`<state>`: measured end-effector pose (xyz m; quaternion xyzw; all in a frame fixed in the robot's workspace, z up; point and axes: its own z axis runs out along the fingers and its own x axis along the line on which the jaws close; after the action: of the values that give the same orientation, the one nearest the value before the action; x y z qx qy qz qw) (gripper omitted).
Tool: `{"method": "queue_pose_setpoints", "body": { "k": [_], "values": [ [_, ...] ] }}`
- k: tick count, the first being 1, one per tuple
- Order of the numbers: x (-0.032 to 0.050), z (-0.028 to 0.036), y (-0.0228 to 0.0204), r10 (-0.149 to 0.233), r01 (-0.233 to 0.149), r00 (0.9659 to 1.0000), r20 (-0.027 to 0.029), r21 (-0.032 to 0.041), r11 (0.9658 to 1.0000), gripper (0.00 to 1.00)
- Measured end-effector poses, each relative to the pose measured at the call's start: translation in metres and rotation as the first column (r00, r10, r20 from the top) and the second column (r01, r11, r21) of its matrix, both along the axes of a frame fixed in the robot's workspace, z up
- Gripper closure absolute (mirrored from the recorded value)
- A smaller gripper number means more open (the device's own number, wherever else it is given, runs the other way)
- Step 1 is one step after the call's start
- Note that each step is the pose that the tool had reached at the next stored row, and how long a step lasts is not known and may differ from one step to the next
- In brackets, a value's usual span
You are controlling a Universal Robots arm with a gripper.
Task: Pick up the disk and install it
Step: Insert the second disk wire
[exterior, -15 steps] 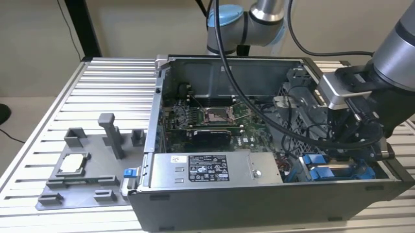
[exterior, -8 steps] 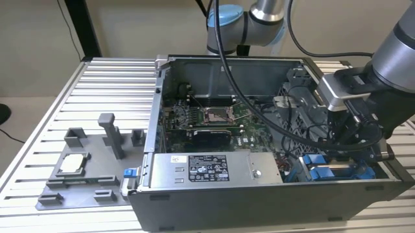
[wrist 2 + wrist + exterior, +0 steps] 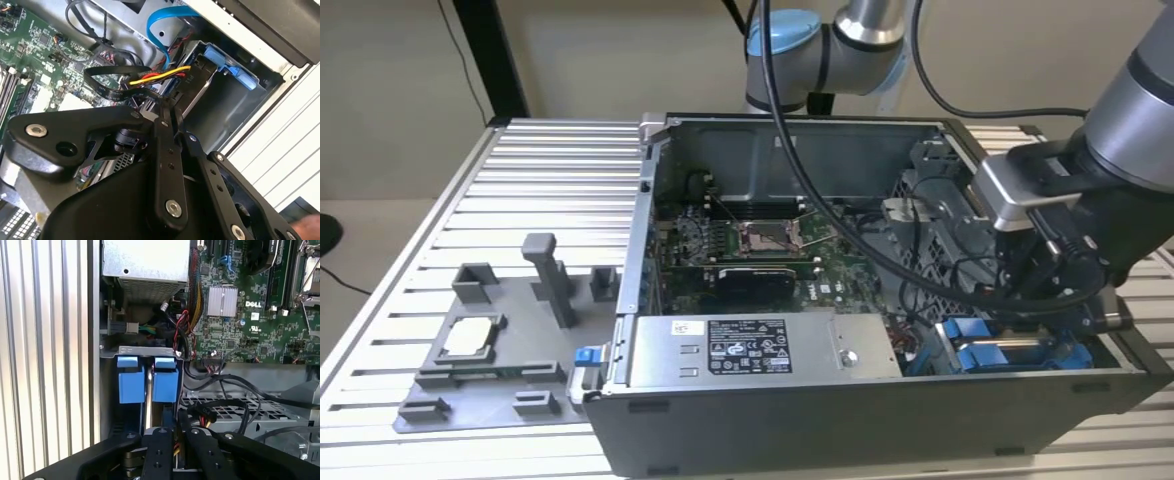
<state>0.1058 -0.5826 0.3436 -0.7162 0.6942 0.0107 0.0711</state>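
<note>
Gripper hangs over the lower right corner of the open computer case in the exterior view, above the drive bay. Its black fingers sit nearly together in both wrist views, and I cannot tell whether they pinch anything. Just beyond their tips the disk stands on edge in the bay, between 2 blue tabs. Black cables cross beside it, near the green motherboard.

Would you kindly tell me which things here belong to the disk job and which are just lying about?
Job: disk in blue frame, drive bay, gripper.
Lying about: square chip, grey fixture, labelled grey box, motherboard.
</note>
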Motion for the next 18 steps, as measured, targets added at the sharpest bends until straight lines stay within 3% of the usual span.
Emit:
{"method": "queue_pose_setpoints", "body": {
  "k": [2,18],
  "values": [
    [0.0000,-0.0003,0.0000,0.000,0.000,1.0000,0.0071,-0.0004,1.0000,1.00],
    [0.0000,-0.0021,-0.0004,-0.003,0.003,1.0000,0.0073,-0.0025,1.0000,1.00]
  ]
}}
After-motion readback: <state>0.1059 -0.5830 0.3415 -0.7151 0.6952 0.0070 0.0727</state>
